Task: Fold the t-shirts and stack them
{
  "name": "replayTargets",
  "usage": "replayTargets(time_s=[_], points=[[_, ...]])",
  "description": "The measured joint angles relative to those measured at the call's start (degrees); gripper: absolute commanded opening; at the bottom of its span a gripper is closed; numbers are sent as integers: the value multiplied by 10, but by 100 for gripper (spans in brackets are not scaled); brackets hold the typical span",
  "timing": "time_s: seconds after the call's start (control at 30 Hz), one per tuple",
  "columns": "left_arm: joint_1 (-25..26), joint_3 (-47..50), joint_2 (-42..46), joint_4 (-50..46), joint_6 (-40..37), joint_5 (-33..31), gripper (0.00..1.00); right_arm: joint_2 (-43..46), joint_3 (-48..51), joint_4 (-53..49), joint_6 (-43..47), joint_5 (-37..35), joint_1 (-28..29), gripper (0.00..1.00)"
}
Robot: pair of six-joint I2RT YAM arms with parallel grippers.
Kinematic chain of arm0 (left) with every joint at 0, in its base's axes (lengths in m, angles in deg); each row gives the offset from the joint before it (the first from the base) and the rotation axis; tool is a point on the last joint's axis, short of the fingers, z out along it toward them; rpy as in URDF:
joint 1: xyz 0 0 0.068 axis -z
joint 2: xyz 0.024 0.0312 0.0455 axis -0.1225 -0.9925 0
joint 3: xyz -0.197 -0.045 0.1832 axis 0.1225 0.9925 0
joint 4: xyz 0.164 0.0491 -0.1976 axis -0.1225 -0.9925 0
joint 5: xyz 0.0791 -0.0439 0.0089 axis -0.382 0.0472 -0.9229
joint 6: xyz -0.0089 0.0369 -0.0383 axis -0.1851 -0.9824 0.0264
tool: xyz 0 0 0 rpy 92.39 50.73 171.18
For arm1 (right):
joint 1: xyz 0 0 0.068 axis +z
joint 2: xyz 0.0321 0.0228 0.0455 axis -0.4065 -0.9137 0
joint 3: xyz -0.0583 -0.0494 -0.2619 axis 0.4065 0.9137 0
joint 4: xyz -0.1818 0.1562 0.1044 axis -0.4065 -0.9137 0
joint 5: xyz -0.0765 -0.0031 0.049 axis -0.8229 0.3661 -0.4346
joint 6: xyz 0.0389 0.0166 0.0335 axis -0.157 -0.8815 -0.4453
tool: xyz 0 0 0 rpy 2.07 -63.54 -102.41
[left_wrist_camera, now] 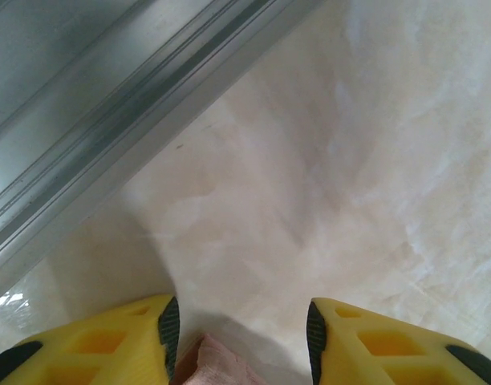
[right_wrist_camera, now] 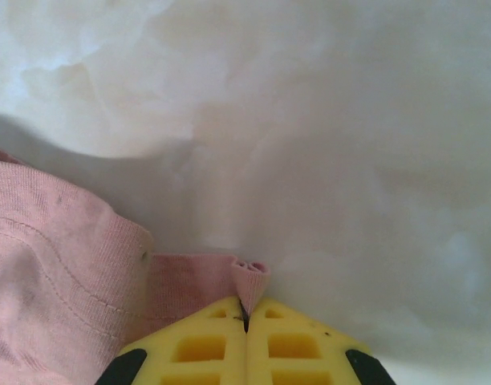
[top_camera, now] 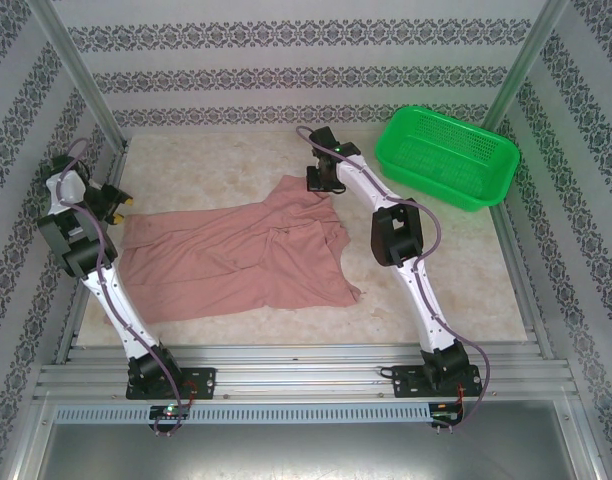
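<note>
Top view: one dusty salmon-pink soft cloth short-sleeved t-shirt (top_camera: 236, 260) lies loosely spread and wrinkled on the pale marbled table top (top_camera: 436, 270), left of centre, between the two arms. No print can be made out on the side facing up. Its near right corner ends in a point toward the right arm.

Left gripper (top_camera: 119, 207): at the t-shirt's left edge, close to the left frame rail. Left wrist view: left gripper (left_wrist_camera: 239, 321) has its yellow plastic fingers (left_wrist_camera: 109, 341) standing apart with a clear gap. A small fold of pink cloth sits low in that gap, next to the left-hand finger and not pinched. Bare table lies ahead, and a grey aluminium rail (left_wrist_camera: 109, 120) runs diagonally across the upper left.

Right gripper (top_camera: 321, 182): at the t-shirt's far corner. Right wrist view: right gripper (right_wrist_camera: 245, 309) has its yellow fingers (right_wrist_camera: 205, 345) pressed together on a small pinch of the pink hem, which pokes out above the tips. More of the t-shirt lies to the left.

Green plastic mesh basket (top_camera: 456, 195): far right corner of the table, well apart from the t-shirt.
</note>
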Motion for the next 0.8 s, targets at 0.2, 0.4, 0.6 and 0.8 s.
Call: replayTargets(time_s=[0.2, 0.4, 0.6, 0.8], points=[[4, -1, -2, -12, 0, -3, 34, 0, -4, -14, 8, -6, 0, 5], [7, 7, -1, -32, -4, -7, 3, 1, -5, -22, 16, -13, 0, 6], [7, 13, 3, -32, -3, -6, 0, 1, -5, -23, 16, -14, 0, 5], [9, 36, 30, -30, -2, -3, 0, 24, 29, -9, 5, -13, -3, 0]])
